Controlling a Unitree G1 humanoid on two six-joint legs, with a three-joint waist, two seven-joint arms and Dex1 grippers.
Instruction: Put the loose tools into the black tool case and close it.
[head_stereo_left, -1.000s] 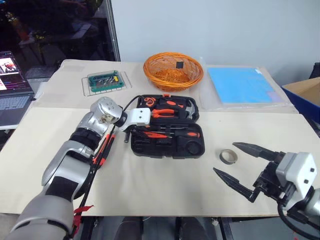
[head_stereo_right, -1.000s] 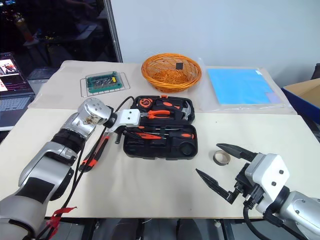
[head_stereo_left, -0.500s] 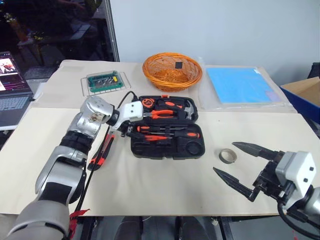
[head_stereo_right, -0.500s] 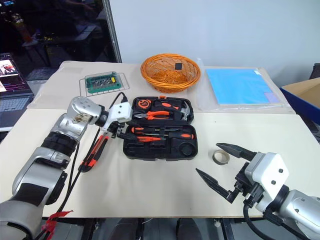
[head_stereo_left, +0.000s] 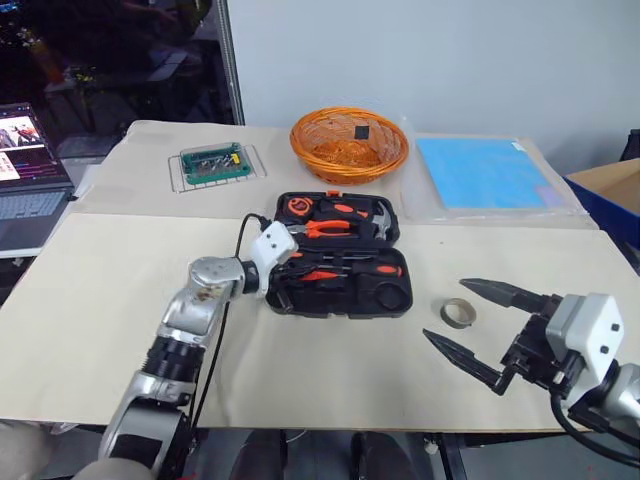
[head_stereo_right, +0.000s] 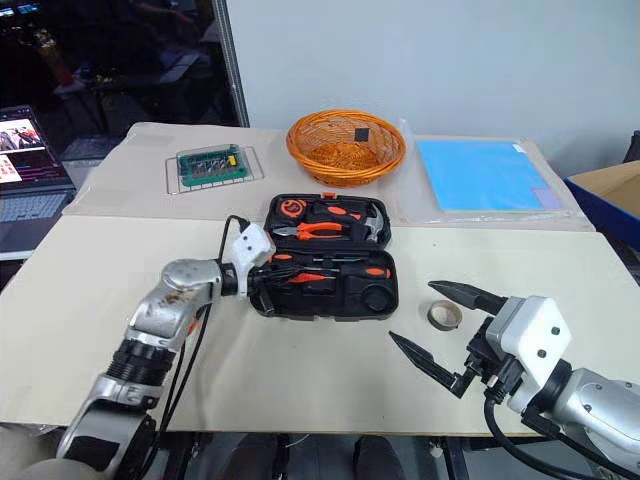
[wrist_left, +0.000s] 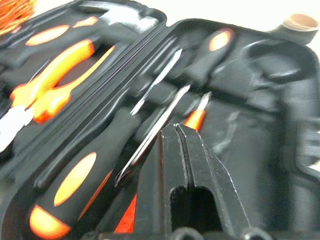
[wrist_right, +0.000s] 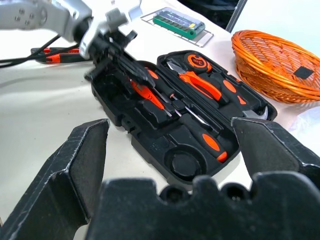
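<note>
My left gripper (head_stereo_right: 262, 292) sits over the left end of the open tool case (head_stereo_right: 330, 300) at mid-table. 2 screwdrivers (wrist_left: 165, 107) lie in its near half, pliers (head_stereo_right: 318, 227) in the far half. The tape roll (head_stereo_right: 441, 315) lies right of the case, just beyond my right gripper (head_stereo_right: 437, 325). Behind the case stands the basket (head_stereo_right: 345, 148); what seems a utility knife (wrist_right: 52, 54) lies left.

Beige table (head_stereo_left: 330, 380), pale wall (head_stereo_left: 430, 60) behind, dark window(?) (head_stereo_left: 110, 60) left.

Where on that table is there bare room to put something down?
Bare table left of the black tool case, and in front of it. Crowded at the back: green box of small bits, orange basket, blue sheet.
</note>
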